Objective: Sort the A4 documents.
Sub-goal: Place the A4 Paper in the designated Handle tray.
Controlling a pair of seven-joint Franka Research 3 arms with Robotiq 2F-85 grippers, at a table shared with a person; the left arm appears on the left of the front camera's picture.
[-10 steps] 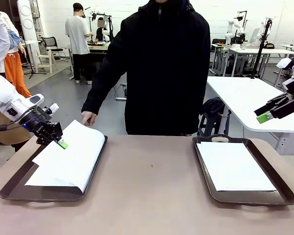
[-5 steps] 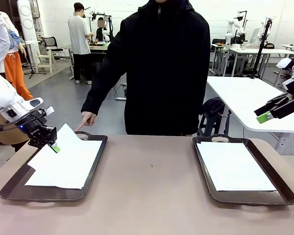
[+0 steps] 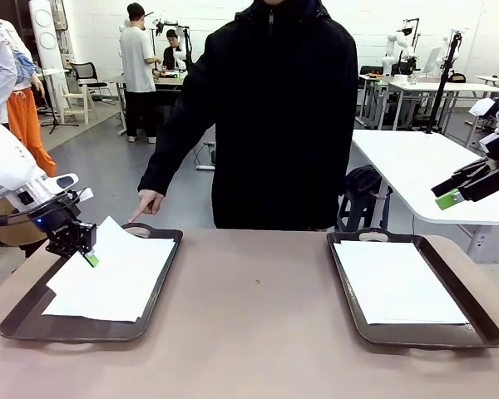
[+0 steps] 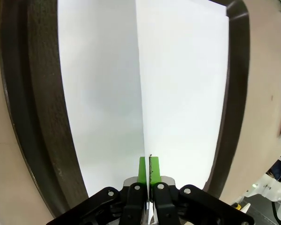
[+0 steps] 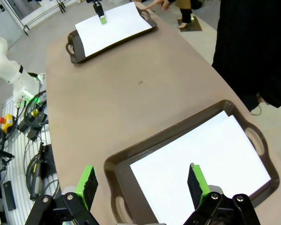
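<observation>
The left gripper (image 3: 90,258) is seen clamped on the edge of the top A4 sheet (image 3: 121,258) over the left tray (image 3: 162,287); in the left wrist view the green pads (image 4: 142,169) are pressed together with the paper edge pinched between them. Compared with one second ago, the sheet has been lowered: it was then lifted and curled well above the tray, half a second ago it was flatter, and now it lies nearly flat on the stack (image 4: 98,93), with only the gripped left edge raised. The gripper has also been drawn toward the tray's left side. The person's hand (image 3: 147,202) has changed from loosely closed to pointing a finger down at the far rim of the left tray, and the point is being held. The right gripper (image 3: 451,198) is held spread wide, empty, in the air above and beyond the right tray (image 3: 474,328), unmoved across the frames; a second stack of A4 documents (image 5: 201,159) lies flat in that tray. It is judged that the lifted sheet is being returned to the left tray, probably as directed by the pointing finger, so this sheet is assigned left; release is not yet done.
</observation>
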